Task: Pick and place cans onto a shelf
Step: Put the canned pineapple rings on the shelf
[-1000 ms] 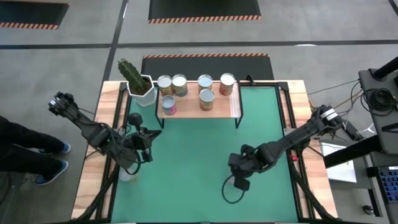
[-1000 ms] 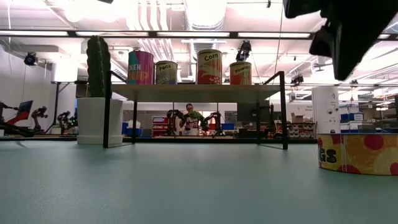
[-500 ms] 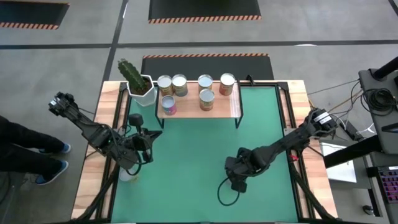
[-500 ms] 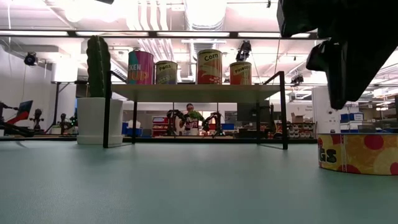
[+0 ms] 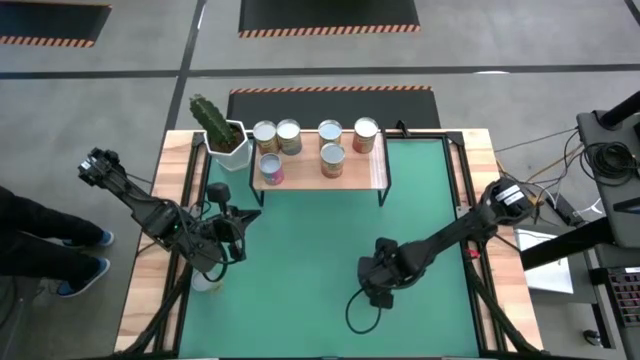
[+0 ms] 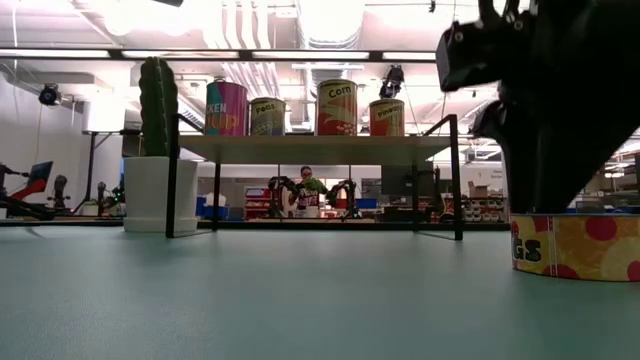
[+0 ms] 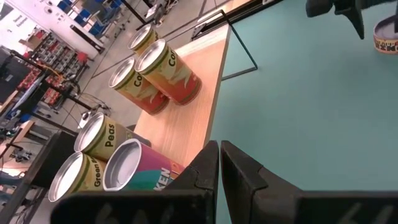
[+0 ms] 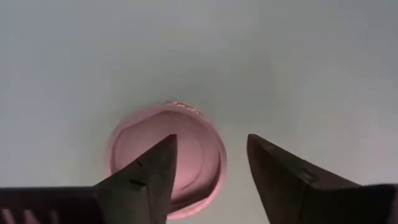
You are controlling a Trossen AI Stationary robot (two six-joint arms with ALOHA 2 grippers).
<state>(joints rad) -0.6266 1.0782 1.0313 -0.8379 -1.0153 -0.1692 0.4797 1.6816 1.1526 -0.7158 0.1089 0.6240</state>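
Right gripper [image 5: 378,285] hides the can [image 6: 575,246] from above

Grey concrete floor [image 5: 120,60] with hazard-striped black mats [image 5: 328,14], bright ceiling strip lights [image 6: 300,55], distant lab workbenches [image 6: 320,212]

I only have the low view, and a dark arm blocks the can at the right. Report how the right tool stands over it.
Observer: The right tool is open, fingers spread above the round top of the short yellow, red-spotted can, not gripping it.
Operator: Count the shelf's cans; I see four.
Observer: From above, six silver-topped cans stand on the light-wood, black-legged shelf: four behind, two in front.
Operator: Report the left tool.
Observer: The left tool is shut and empty, near the table's left edge.
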